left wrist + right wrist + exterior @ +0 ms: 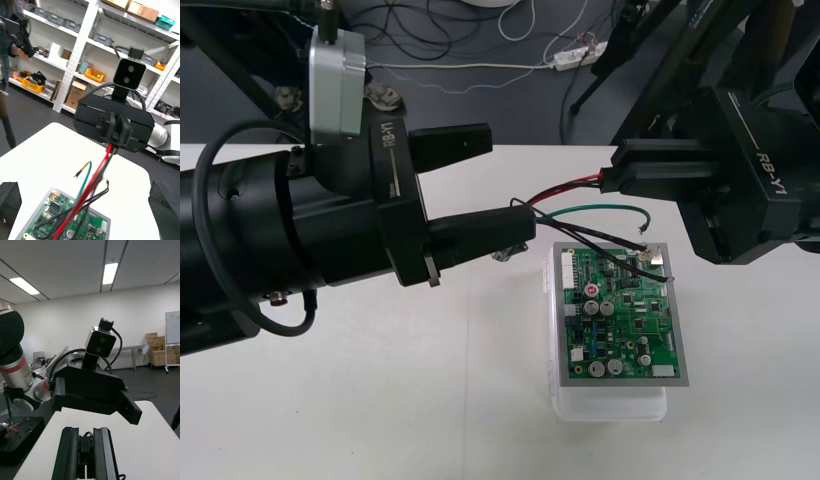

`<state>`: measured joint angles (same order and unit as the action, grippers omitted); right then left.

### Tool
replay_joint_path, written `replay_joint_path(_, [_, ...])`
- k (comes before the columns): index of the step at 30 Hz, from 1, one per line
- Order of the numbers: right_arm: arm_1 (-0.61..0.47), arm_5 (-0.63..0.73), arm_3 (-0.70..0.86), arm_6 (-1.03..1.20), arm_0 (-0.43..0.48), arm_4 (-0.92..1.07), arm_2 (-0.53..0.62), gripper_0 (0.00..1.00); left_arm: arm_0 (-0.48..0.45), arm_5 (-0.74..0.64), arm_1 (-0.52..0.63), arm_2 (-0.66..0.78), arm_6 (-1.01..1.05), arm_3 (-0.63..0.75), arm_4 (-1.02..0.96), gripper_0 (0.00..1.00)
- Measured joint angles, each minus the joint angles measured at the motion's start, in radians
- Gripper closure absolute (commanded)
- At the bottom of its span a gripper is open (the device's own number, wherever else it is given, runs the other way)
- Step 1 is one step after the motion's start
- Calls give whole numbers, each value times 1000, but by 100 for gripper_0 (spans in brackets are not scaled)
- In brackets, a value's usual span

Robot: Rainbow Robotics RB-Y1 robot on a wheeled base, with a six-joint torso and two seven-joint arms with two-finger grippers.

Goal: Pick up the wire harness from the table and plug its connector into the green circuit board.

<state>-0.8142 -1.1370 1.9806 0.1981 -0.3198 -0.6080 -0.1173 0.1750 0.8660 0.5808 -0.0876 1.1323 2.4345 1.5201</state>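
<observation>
The green circuit board (620, 315) sits on its white base (610, 405) right of the table's middle. My right gripper (612, 180) hangs above the board's far edge, shut on the harness wires (565, 190). Seen from the left wrist, the right gripper (117, 131) pinches red and black wires (93, 180) that run down over the board (48, 221). A green wire (600, 209) loops free and ends in a small ring. The plug is hidden. My left gripper (508, 182) is open just left of the wires, its fingers (165, 210) wide apart.
The left arm's thick black body (290, 240) covers the far part of the table's left half. In the right wrist view the left gripper (97, 390), with its camera on top, stands close ahead of my right gripper (86, 450). Bare table lies in front of the board.
</observation>
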Motion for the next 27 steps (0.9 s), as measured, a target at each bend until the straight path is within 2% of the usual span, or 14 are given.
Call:
replay_joint_path(12, [-19,111,81,0,36,-18,0,100,21,-1,-108,-50,-59,1,57,0])
replay_joint_path(21, [-20,121,94,-10,46,-20,0,100,21,-1,-136,-73,-108,-3,56,0])
replay_joint_path(27, [-20,121,96,-61,48,-20,0,100,21,1,-155,-81,-307,-96,-94,0])
